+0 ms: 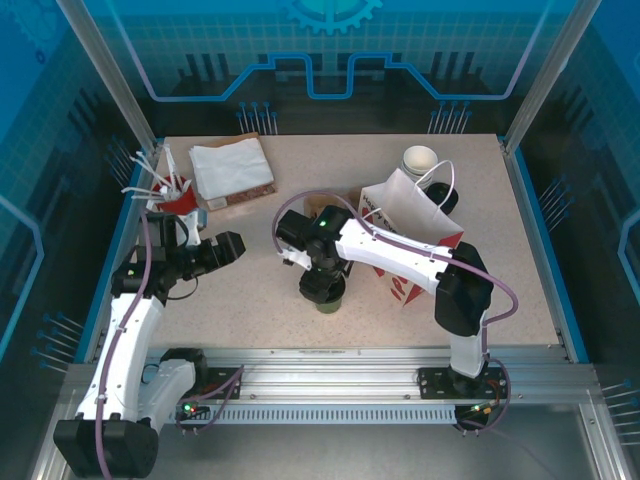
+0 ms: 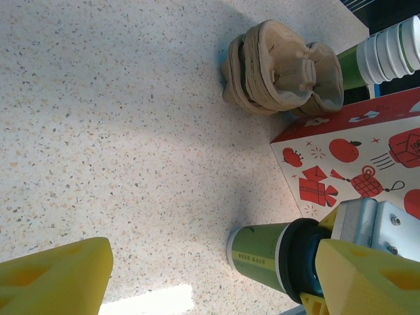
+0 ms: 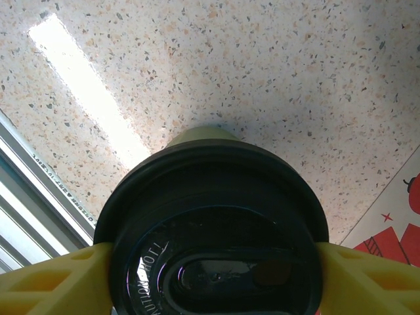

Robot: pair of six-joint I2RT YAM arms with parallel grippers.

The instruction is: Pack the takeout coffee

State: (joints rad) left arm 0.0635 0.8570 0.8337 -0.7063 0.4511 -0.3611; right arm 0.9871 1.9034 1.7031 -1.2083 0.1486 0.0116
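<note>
Takeout coffee point(image 1: 326, 303): a small olive-green paper cup with a round black plastic lid point(image 3: 210, 216). It stands upright mid-way across the speckled beige surface point(image 1: 250, 300), outside the bag and just beside its near left corner.
Right pincer point(image 3: 213, 262): directly above the cup. Its yellow fingers point(image 3: 59, 279) flank the lid rim on both sides and seem to meet it; I cannot tell whether they are clenched on it or loose.
Left pincer point(image 2: 210, 279): released, its yellow fingers wide apart and grasping nothing. It hovers to the left of the cup and points toward it.
Gift bag point(image 1: 415, 215): white paper with red printed pictures and white cord handles, behind and to the right of the cup.
Cup carriers point(image 2: 282, 65): a stack of brown moulded-pulp trays beyond the cup, close to the bag.
Spare cups point(image 1: 420, 160): a stack of lidless, white-rimmed cups at the far side, behind the bag.
Napkins point(image 1: 232, 168): a white pile at the far left, with a red holder of white utensils point(image 1: 170, 190) beside it.
</note>
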